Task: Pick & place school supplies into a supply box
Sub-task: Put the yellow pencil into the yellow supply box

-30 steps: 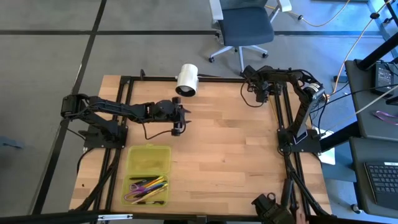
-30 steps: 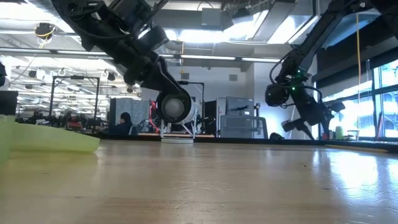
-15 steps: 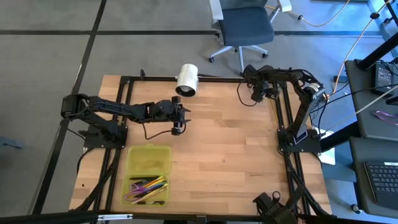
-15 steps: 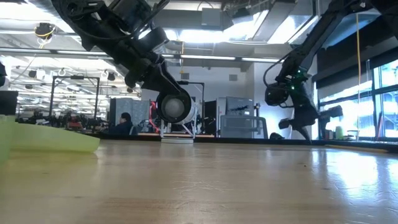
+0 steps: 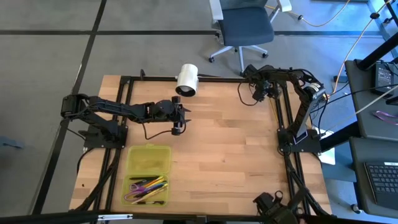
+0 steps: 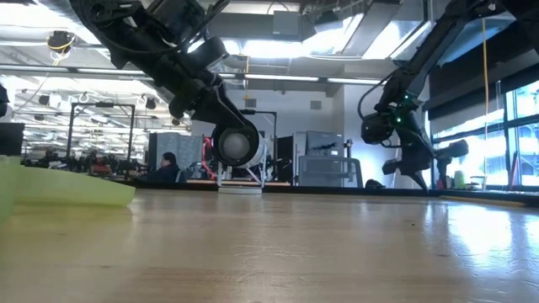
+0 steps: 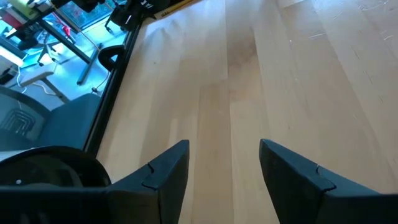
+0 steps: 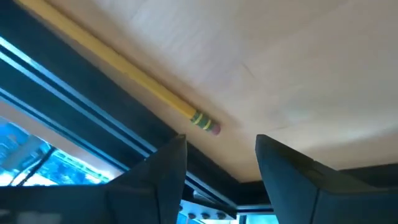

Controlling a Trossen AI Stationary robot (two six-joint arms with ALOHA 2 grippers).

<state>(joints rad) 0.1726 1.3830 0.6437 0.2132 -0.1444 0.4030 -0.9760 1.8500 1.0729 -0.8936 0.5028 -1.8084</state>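
I see the supply box [image 5: 148,174] lying open near the table's [image 5: 230,155] front left corner, with pens, pencils and the purple scissors [image 5: 138,185] heaped in its nearer half [image 5: 147,190]. My left gripper [image 7: 224,168] hangs over bare wood mid-table, fingers parted with nothing between them. My right gripper [image 8: 221,158] sits at the far right edge, fingers apart and empty, just above a yellow pencil [image 8: 118,71] that lies along the table's edge (green band and pink eraser showing). A white cylinder [image 5: 186,79] rests at the far edge, near the left gripper.
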